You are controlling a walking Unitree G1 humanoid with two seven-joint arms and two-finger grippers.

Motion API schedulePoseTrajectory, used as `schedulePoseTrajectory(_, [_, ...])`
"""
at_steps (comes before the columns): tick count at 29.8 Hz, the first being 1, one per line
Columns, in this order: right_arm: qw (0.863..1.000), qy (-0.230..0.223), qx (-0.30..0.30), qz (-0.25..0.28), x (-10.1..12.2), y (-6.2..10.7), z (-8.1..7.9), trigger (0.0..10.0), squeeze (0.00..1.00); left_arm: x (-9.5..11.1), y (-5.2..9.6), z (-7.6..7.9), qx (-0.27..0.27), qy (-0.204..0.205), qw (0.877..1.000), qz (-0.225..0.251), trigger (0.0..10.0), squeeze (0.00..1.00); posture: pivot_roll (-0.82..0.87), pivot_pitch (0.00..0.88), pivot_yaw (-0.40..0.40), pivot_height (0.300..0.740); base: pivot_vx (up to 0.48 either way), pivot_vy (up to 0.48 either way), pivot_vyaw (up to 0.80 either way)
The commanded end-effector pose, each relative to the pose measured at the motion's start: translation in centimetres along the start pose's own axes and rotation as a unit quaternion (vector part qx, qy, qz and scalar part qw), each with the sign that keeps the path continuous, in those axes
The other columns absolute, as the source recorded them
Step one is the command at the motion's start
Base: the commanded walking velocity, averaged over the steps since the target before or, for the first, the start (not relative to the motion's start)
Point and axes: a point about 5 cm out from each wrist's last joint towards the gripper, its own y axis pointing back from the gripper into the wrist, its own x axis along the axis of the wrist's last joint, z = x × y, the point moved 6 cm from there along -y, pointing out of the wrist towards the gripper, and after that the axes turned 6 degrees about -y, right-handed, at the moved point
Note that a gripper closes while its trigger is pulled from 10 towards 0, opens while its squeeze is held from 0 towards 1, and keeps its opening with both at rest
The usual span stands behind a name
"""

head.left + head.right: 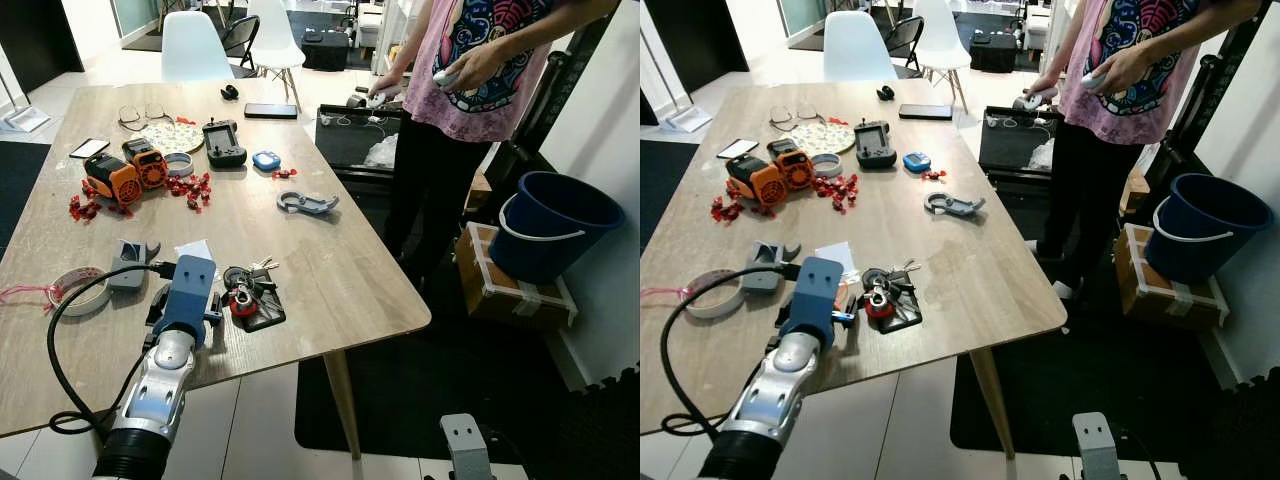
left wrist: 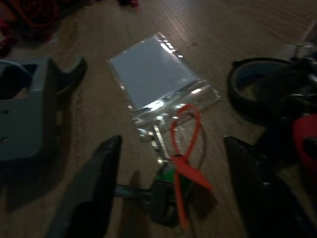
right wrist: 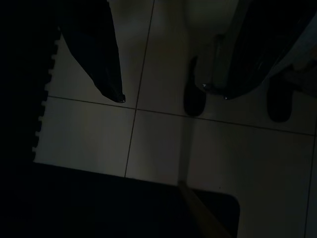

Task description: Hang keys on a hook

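Note:
A bunch of keys [image 1: 248, 291] with a red fob lies on a black pouch near the wooden table's [image 1: 330, 270] front edge. A grey metal hook [image 1: 307, 204] lies flat mid-table, and a grey plastic hook piece [image 1: 128, 266] lies at the left. My left gripper [image 2: 173, 193] is open, low over the table just left of the keys [image 2: 292, 114]. Between its fingers [image 2: 94, 188] lie a red loop tag [image 2: 184, 148] and a clear bag [image 2: 158, 79] with a white card. My right gripper [image 3: 166, 94] hangs open over the tiled floor.
A person in a pink shirt [image 1: 480, 60] stands at the table's far right. A blue bucket [image 1: 550, 225] sits on a cardboard box [image 1: 510, 285] beside them. Orange devices [image 1: 128, 170], red bits, a tape roll [image 1: 80, 290], phones and glasses lie on the table. White chairs [image 1: 195, 45] stand behind it.

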Motion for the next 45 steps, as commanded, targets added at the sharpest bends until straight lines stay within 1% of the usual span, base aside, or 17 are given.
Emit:
schedulePoseTrajectory(1, [1.0,-0.008,-0.006,-0.005,-0.3,0.1,0.3,10.0,0.0,-3.8,0.6,2.0,-0.035,0.001,0.997,-0.069,0.0,0.0,0.06,0.053,-0.038,0.74,0.0,0.0,0.0])
schedulePoseTrajectory(10, [1.0,-0.01,-0.006,-0.004,-0.1,0.0,0.2,10.0,0.0,-3.9,0.8,1.9,-0.039,-0.011,0.997,-0.073,0.0,0.0,0.07,0.056,-0.037,0.74,0.0,0.0,0.0])
schedulePoseTrajectory(21, [1.0,-0.012,-0.007,-0.006,-0.3,0.0,0.2,10.0,0.0,-3.6,0.7,1.5,-0.035,-0.04,0.997,-0.06,0.0,0.0,0.06,0.054,-0.033,0.74,0.0,0.0,0.0])
schedulePoseTrajectory(24, [1.0,-0.013,-0.008,-0.006,-0.3,0.0,0.2,10.0,0.0,-2.6,0.5,1.1,-0.034,-0.03,0.998,-0.039,0.0,0.0,0.06,0.054,-0.032,0.74,0.0,0.0,0.0])
schedulePoseTrajectory(26, [1.0,-0.014,-0.009,-0.005,-0.3,0.0,0.3,10.0,0.0,-0.9,0.4,1.1,-0.046,-0.003,0.999,-0.001,0.0,0.0,0.06,0.053,-0.033,0.74,0.0,0.0,0.0])
schedulePoseTrajectory(27, [1.0,-0.014,-0.009,-0.005,-0.3,0.0,0.3,10.0,0.0,-0.9,0.4,1.1,-0.046,-0.003,0.999,-0.001,0.0,0.0,0.06,0.053,-0.033,0.74,0.0,0.0,0.0])
schedulePoseTrajectory(29, [1.0,-0.014,-0.01,-0.004,-0.2,0.1,0.4,10.0,0.0,0.6,0.5,1.1,-0.06,0.021,0.997,0.032,0.0,0.0,0.06,0.053,-0.034,0.74,0.0,0.0,0.0])
schedulePoseTrajectory(30, [1.0,-0.014,-0.01,-0.004,-0.2,0.1,0.4,10.0,0.0,1.9,0.6,0.8,-0.071,0.042,0.995,0.06,0.0,0.0,0.06,0.05,-0.034,0.74,0.0,0.0,0.0])
schedulePoseTrajectory(32, [1.0,-0.014,-0.01,-0.002,-0.1,0.0,0.5,10.0,0.0,4.5,0.9,-0.5,-0.079,0.085,0.987,0.115,0.0,0.0,0.06,0.047,-0.036,0.74,0.0,0.0,0.0])
schedulePoseTrajectory(33, [1.0,-0.014,-0.01,-0.002,-0.1,0.0,0.5,10.0,0.0,4.5,0.9,-0.5,-0.079,0.085,0.987,0.115,0.0,0.0,0.06,0.047,-0.036,0.74,0.0,0.0,0.0])
schedulePoseTrajectory(34, [1.0,-0.015,-0.011,-0.001,0.0,0.0,0.5,10.0,0.0,5.3,1.1,-1.0,-0.079,0.099,0.983,0.134,0.0,0.0,0.06,0.047,-0.036,0.74,0.0,0.0,0.0])
schedulePoseTrajectory(36, [1.0,-0.014,-0.011,0.0,0.1,0.0,0.5,10.0,0.0,7.1,1.4,-3.0,-0.064,0.135,0.972,0.179,0.0,0.0,0.06,0.045,-0.037,0.74,0.0,0.0,0.0])
schedulePoseTrajectory(37, [1.0,-0.014,-0.01,0.001,0.1,0.0,0.5,10.0,0.0,8.3,1.8,-4.8,-0.04,0.156,0.964,0.209,0.0,0.0,0.06,0.043,-0.038,0.74,0.0,0.0,0.0])
schedulePoseTrajectory(39, [1.0,-0.013,-0.01,0.001,0.1,0.0,0.5,10.0,0.0,8.7,1.9,-5.2,-0.034,0.162,0.962,0.219,0.0,0.0,0.07,0.039,-0.039,0.74,0.0,0.0,0.0])
schedulePoseTrajectory(40, [1.0,-0.013,-0.01,0.002,0.2,0.0,0.5,10.0,0.0,9.5,2.3,-6.2,-0.026,0.176,0.954,0.243,0.0,0.0,0.07,0.038,-0.038,0.74,0.0,0.0,0.0])
schedulePoseTrajectory(44, [1.0,-0.013,-0.01,0.003,0.3,0.0,0.5,10.0,0.0,10.1,2.7,-7.3,-0.016,0.192,0.945,0.264,0.0,0.0,0.06,0.035,-0.039,0.74,0.0,0.0,0.0])
schedulePoseTrajectory(45, [1.0,-0.012,-0.01,0.005,0.5,0.0,0.5,10.0,0.0,10.4,2.9,-8.0,-0.018,0.211,0.938,0.276,0.0,0.0,0.07,0.034,-0.04,0.74,0.0,0.0,0.0])
